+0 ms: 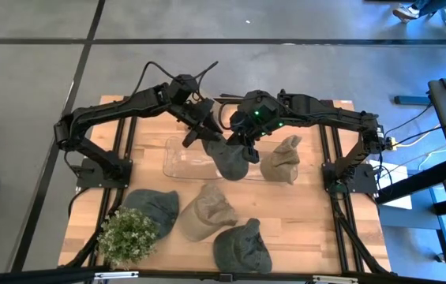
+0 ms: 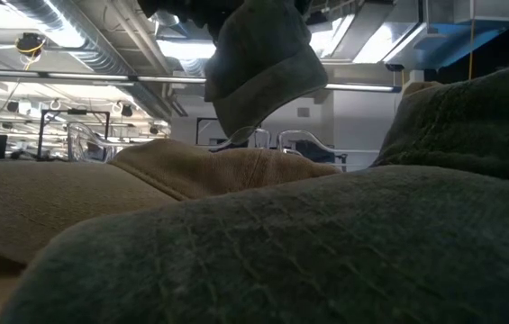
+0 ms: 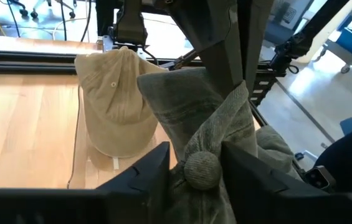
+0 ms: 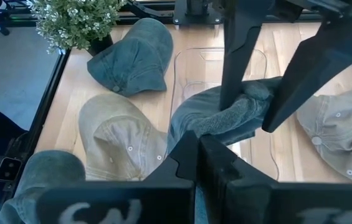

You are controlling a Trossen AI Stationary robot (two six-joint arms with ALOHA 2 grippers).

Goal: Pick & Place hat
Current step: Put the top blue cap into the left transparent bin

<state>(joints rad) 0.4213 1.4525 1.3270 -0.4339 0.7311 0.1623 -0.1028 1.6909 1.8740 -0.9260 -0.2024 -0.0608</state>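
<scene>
Hanging between both arms above a clear tray (image 1: 181, 163), the dark grey-green hat (image 1: 229, 158) sits at the middle of the wooden surface (image 1: 317, 229) in the high view. The left tool (image 1: 194, 132) meets the hat from its left edge, and the right tool (image 1: 248, 143) grips it from the other side. A tan hat (image 1: 282, 159) lies just beside the right tool, on its outer side. Nearer the front edge lie a second green hat (image 1: 153, 208), a second tan hat (image 1: 205, 211) and a third green hat (image 1: 242, 247), with a potted plant (image 1: 128, 235) at the front left corner.

From the low view, the held hat (image 2: 263, 63) hangs in the air, clear of the hats lying below it; a tan one (image 2: 209, 166) and a green one (image 2: 326, 252) fill the foreground.

Past the left wrist, the left tool (image 3: 194, 171) has its two fingers on either side of the hat's top button (image 3: 200, 169), parted and pressing the bunched cloth (image 3: 188, 106). The tan hat (image 3: 114, 99) lies beyond it on the surface.

Past the right wrist, the right tool (image 4: 197, 149) is clenched on a fold of the hat (image 4: 216, 115), its fingers meeting. The left arm's fingers (image 4: 241, 43) reach the hat from the far side, over the tray (image 4: 188, 78).
</scene>
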